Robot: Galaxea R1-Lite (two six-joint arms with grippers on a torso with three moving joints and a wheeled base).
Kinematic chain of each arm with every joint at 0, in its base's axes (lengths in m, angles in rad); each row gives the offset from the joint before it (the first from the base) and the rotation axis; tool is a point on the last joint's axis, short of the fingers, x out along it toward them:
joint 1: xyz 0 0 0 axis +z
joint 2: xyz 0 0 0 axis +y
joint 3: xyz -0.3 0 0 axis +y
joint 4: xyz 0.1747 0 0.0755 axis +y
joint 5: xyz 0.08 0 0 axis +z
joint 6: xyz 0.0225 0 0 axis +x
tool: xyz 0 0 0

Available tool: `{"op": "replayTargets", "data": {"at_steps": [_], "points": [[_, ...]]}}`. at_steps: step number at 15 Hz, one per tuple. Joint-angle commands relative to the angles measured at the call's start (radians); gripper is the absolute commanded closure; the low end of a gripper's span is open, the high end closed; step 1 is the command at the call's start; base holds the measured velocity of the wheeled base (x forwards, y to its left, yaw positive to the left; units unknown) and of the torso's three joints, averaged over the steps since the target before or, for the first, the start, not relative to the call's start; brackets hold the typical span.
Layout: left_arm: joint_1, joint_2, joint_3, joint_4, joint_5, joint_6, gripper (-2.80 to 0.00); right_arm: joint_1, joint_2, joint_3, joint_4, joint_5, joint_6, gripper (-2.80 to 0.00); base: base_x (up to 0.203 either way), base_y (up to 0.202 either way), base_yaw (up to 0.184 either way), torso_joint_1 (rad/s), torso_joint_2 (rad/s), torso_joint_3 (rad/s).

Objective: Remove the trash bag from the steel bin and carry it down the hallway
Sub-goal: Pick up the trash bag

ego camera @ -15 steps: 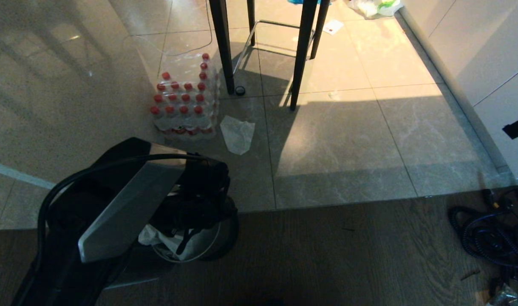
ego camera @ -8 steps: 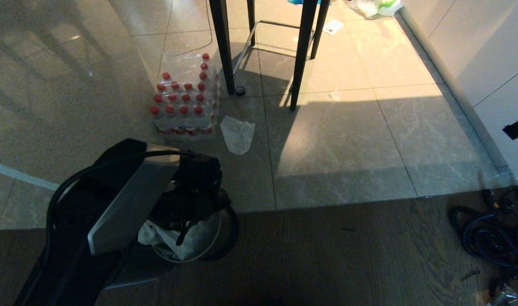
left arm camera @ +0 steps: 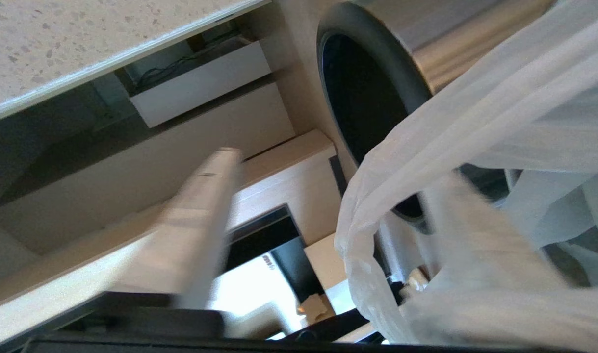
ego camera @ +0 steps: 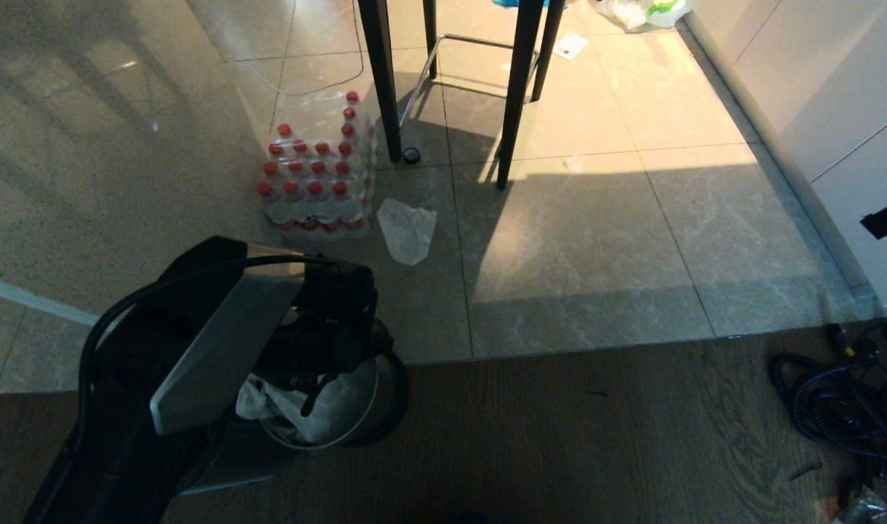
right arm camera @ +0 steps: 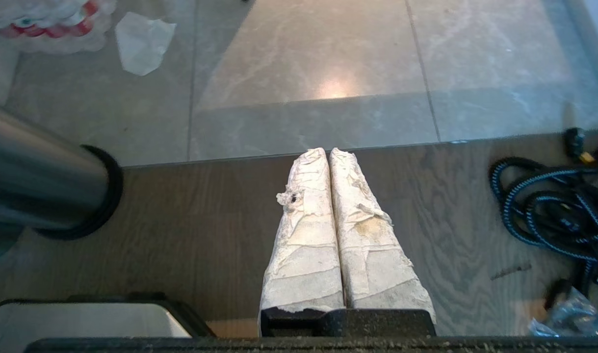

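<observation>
At the lower left of the head view, the robot's left arm (ego camera: 196,364), black with a silver panel, reaches down over the steel bin (ego camera: 385,397). The bin stands on dark wood flooring (ego camera: 596,437), just below the edge where grey marbled tiles (ego camera: 581,240) begin. The left gripper (ego camera: 316,386) sits at the bin's mouth, among the crumpled white plastic of the trash bag (ego camera: 334,415), which is in the bin and bunched up over its rim. In the left wrist view, one pale finger (left arm camera: 200,230) is blurred, and a handle loop of the bag (left arm camera: 377,206) hangs beside it in front of the bin's black rim (left arm camera: 372,73). The second finger is hidden behind plastic, so how far the fingers stand apart, and whether they have hold of the bag, cannot be told.

Above the bin, left of centre, stands a shrink-wrapped pack of red-capped bottles (ego camera: 316,182), with a small clear plastic sheet (ego camera: 407,229) lying just to its right. Black chair legs (ego camera: 519,87) rise at top centre. At the lower right lies a coil of dark cable (ego camera: 843,407).

In the right wrist view, the right gripper (right arm camera: 330,152) hangs above the wood floor with its two taped fingers pressed together, holding nothing.
</observation>
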State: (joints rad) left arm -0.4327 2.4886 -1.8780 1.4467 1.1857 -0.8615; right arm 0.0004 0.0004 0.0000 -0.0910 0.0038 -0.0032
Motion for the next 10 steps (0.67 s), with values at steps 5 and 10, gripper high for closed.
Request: {"op": "replayTargets", "data": {"at_steps": [5, 10], "points": [[-0.053, -0.094, 0.025, 0.018, -0.102, -0.005, 0.00, 0.001, 0.000, 0.037, -0.002, 0.001, 0.000, 0.00, 0.000, 0.000, 0.000, 0.000, 0.00, 0.000], [-0.092, -0.190, 0.162, -0.033, -0.219, -0.007, 0.00, 0.001, 0.000, 0.037, -0.001, 0.001, 0.000, 0.00, 0.000, 0.000, 0.000, 0.000, 0.00, 0.000]]}}
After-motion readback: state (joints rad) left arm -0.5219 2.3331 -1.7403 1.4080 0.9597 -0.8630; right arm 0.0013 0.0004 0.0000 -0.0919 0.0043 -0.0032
